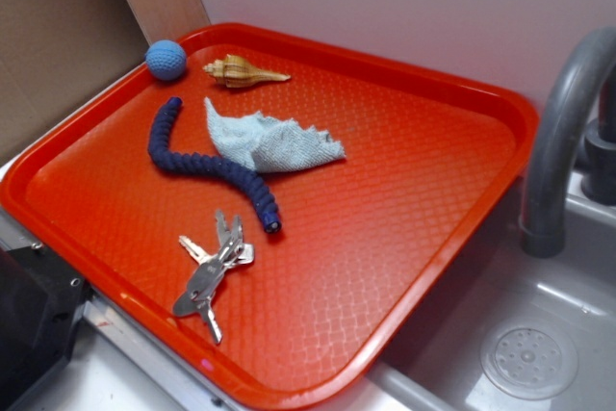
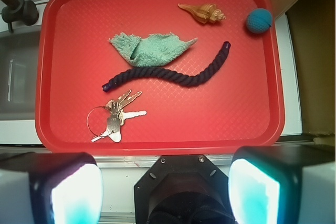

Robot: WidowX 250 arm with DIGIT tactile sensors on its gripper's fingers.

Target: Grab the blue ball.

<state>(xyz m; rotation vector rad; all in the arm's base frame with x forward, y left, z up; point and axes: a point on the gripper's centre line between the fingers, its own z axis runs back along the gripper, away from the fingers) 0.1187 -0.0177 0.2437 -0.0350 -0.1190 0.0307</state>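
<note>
Blue ball [image 1: 166, 60], the target, sat in the far left corner of the tray as the exterior view showed it, just beside the raised rim, with nothing touching it.

From largest to smallest, the scene held these things. A red plastic tray [image 1: 404, 218] with a textured floor covered most of the view. To its right was a grey sink [image 1: 539, 334] with a curved faucet [image 1: 563, 132]. On the tray lay a long dark navy worm-shaped toy [image 1: 207, 166], bent in a loose S from near the ball toward the middle. A crumpled pale blue rag [image 1: 269, 141] lay just right of the toy, seeming to touch it. A bunch of silver keys [image 1: 214, 271] on a ring rested nearer the front edge. A tan seashell [image 1: 243, 71] lay just right of the ball, close but apart.

The pincer [image 2: 165, 192] appeared only in the wrist view, high above the near edge of the tray. Its two fingers [image 2: 71, 192] stood wide apart and held nothing; they touched nothing.

By my judgement the task was at its start, with the approach not yet made. The next move would call for travelling across to the ball's corner, then descending with the fingers straddling the ball, clear of the rim and the seashell.
</note>
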